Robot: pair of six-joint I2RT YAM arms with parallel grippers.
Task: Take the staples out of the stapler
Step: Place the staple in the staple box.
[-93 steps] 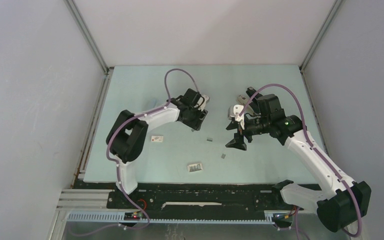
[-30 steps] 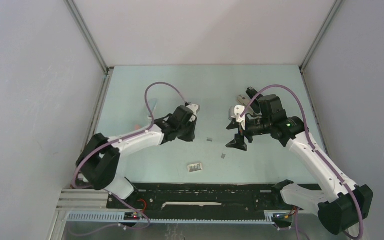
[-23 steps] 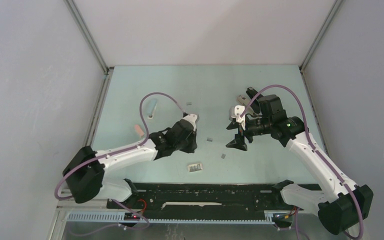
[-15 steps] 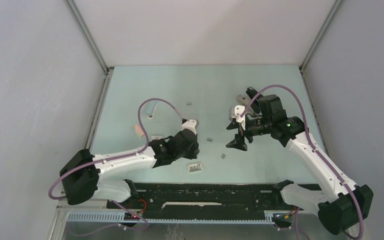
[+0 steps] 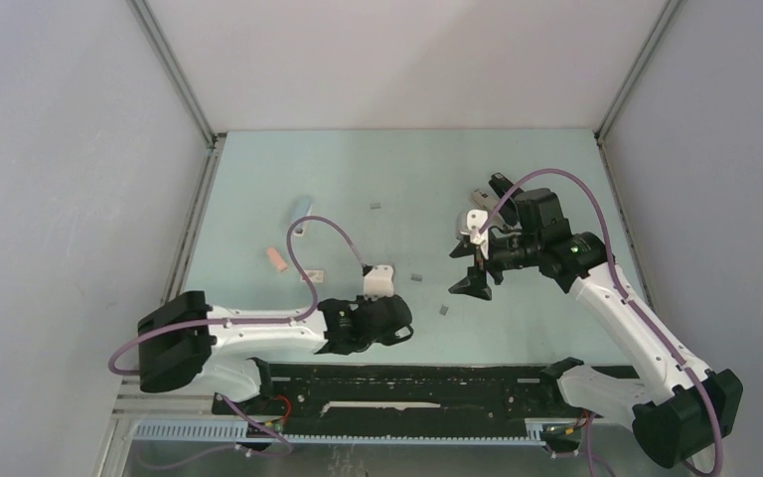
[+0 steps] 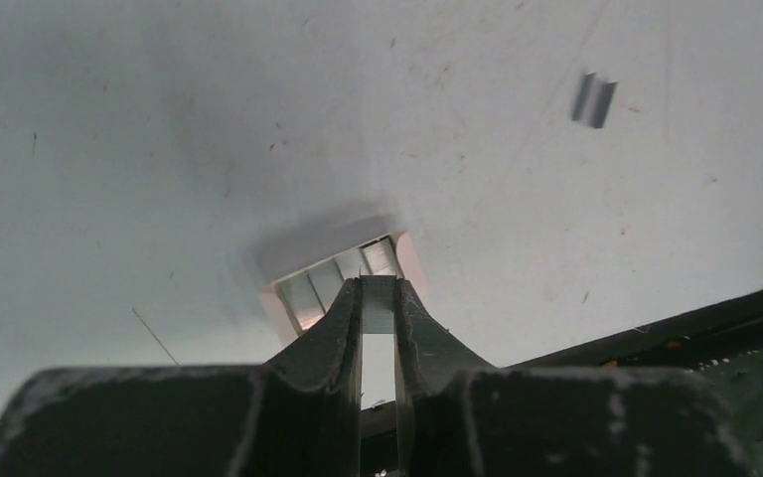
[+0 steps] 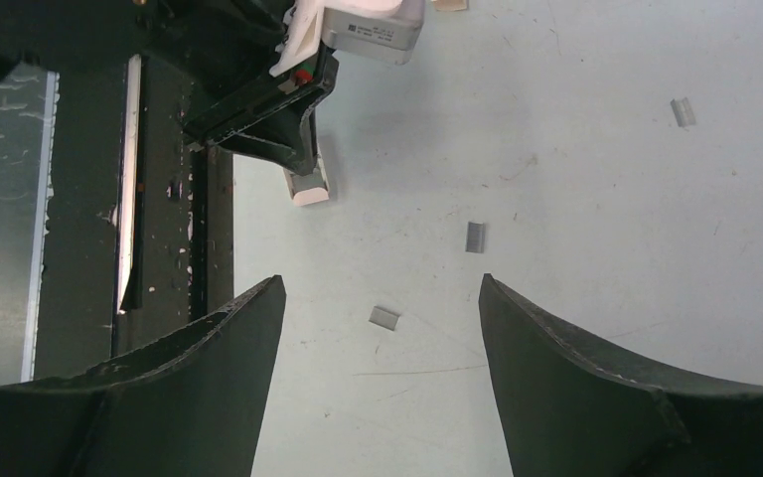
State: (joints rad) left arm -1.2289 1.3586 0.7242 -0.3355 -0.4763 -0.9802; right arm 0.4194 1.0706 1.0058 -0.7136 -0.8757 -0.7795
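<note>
Silvery metal staple strip (image 6: 382,260) could slip from a shallow pinch.
Left gripper (image 6: 379,288) nearly closed around it, hold uncertain; right gripper (image 7: 380,285) gapes empty.

A pale mint-green table (image 5: 517,169) is flecked with dark specks. Tiny silvery-grey metal staples (image 7: 475,237) are scattered on it. A small pink block (image 5: 276,259) and a light blue oblong item (image 5: 301,214) are seen. The left hand (image 6: 378,288) and right hand (image 7: 380,283) are black. The white-and-black arms (image 5: 258,333) are looped by purple cables (image 5: 308,248).
</note>
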